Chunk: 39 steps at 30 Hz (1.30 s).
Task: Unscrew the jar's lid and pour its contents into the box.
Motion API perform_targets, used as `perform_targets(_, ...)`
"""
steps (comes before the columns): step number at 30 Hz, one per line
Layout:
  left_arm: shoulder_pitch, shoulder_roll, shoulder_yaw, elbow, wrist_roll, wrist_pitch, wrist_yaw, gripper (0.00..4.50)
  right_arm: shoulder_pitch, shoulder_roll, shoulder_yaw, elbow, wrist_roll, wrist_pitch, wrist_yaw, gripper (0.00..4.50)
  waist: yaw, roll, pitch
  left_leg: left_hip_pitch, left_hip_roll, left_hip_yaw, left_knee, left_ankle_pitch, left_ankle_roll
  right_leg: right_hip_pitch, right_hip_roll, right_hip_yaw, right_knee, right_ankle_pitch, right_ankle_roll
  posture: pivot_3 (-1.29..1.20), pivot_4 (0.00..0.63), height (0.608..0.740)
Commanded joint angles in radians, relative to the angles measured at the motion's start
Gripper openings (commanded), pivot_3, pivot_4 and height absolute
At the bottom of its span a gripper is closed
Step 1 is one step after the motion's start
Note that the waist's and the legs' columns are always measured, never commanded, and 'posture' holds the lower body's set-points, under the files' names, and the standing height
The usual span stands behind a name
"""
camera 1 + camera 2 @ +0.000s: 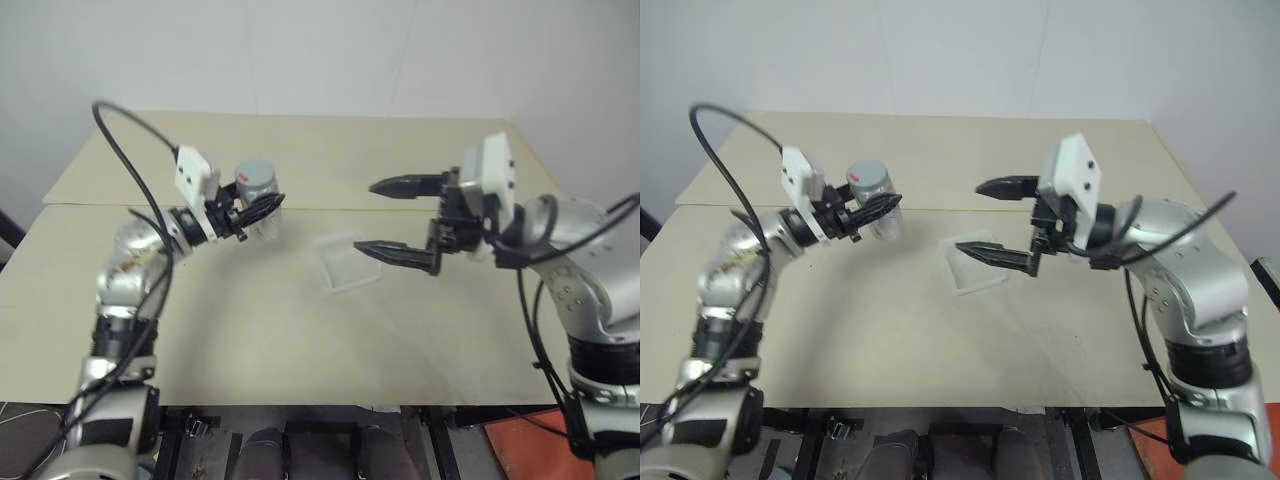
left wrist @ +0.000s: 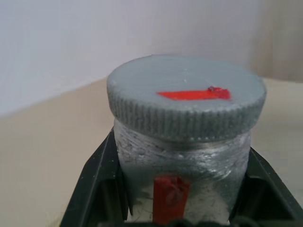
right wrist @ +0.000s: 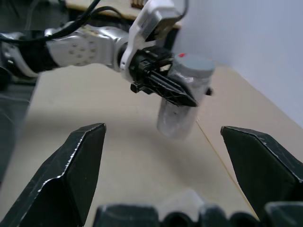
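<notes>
My left gripper (image 1: 262, 211) is shut on the jar (image 1: 260, 203), a silver-grey cylinder held upright above the table at the left. Its grey lid (image 2: 185, 97) with a red mark sits on top, and a red label patch shows between the fingers (image 2: 97, 179). The clear plastic box (image 1: 347, 260) lies on the table between the arms. My right gripper (image 1: 392, 218) hangs open above the box's right side, pointing left toward the jar (image 3: 183, 94), well apart from it. The contents are hidden inside the jar.
The beige table (image 1: 300, 340) has a seam running across behind the box. Its front edge lies near my body, and a white wall (image 1: 300, 50) stands behind the far edge.
</notes>
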Motion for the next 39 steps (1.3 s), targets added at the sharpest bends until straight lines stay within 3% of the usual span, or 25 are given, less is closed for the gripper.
perform_targets(1, -0.068, 0.003, -0.041, 0.035, -0.051, 0.056, -0.151, 2.03, -0.114, 0.073, 0.020, 0.015, 0.052, 0.083, -0.059, 4.50, -0.002, 0.000, 0.000, 0.000, 0.000, 0.000, 0.000, 0.000, 0.000, 0.000, 0.000, 0.000, 0.000, 0.000, 0.000, 0.00, 0.150, 0.740)
perform_targets(6, -0.144, -0.015, -0.092, 0.095, -0.004, 0.013, -0.246, 2.03, -0.241, 0.202, 0.083, 0.071, 0.016, 0.209, -0.204, 4.50, -0.010, 0.000, 0.000, -0.002, 0.000, -0.001, 0.000, 0.000, -0.001, -0.002, 0.002, 0.000, 0.003, 0.000, 0.000, 0.00, 0.150, 0.740)
perform_targets(12, -0.161, -0.043, -0.092, 0.099, 0.002, -0.027, -0.285, 2.03, -0.280, 0.270, 0.129, 0.112, -0.058, 0.253, -0.312, 4.50, -0.012, 0.000, 0.000, -0.007, 0.000, -0.002, 0.002, 0.000, 0.000, -0.003, 0.002, -0.001, 0.003, 0.000, 0.000, 0.00, 0.150, 0.740)
perform_targets(25, -0.136, -0.028, -0.068, 0.088, 0.009, -0.053, -0.306, 2.03, -0.276, 0.297, 0.102, 0.157, -0.089, 0.236, -0.328, 4.50, -0.014, 0.001, 0.000, -0.007, 0.001, -0.002, 0.003, 0.000, 0.000, -0.004, 0.003, -0.001, 0.004, 0.000, 0.000, 0.00, 0.150, 0.740)
perform_targets(28, -0.135, -0.028, -0.062, 0.094, 0.009, -0.056, -0.301, 2.03, -0.264, 0.289, 0.104, 0.148, -0.089, 0.235, -0.316, 3.93, -0.014, 0.001, 0.000, -0.007, 0.001, -0.002, 0.003, 0.000, 0.000, -0.004, 0.003, -0.001, 0.004, 0.000, 0.001, 0.00, 0.150, 0.740)
perform_targets(32, -0.133, -0.023, -0.058, 0.094, 0.007, -0.058, -0.302, 2.03, -0.249, 0.297, 0.098, 0.142, -0.087, 0.232, -0.316, 2.75, -0.014, 0.001, 0.000, -0.007, 0.001, -0.002, 0.003, 0.000, 0.000, -0.004, 0.003, -0.001, 0.004, 0.000, 0.001, 0.00, 0.150, 0.740)
perform_targets(36, -0.136, -0.015, -0.059, 0.083, -0.004, -0.052, -0.327, 2.03, -0.249, 0.307, 0.074, 0.160, -0.066, 0.189, -0.278, 2.75, -0.014, 0.001, 0.000, -0.007, 0.001, -0.002, 0.003, 0.000, 0.000, -0.004, 0.003, -0.001, 0.004, 0.000, 0.001, 0.00, 0.150, 0.740)
perform_targets(39, -0.139, 0.000, -0.063, 0.062, -0.038, -0.031, -0.394, 2.03, -0.247, 0.294, 0.065, 0.208, 0.000, 0.083, -0.053, 2.75, -0.014, 0.001, 0.000, -0.007, 0.001, -0.002, 0.003, 0.000, 0.000, -0.004, 0.003, -0.001, 0.004, 0.001, 0.001, 0.00, 0.150, 0.740)
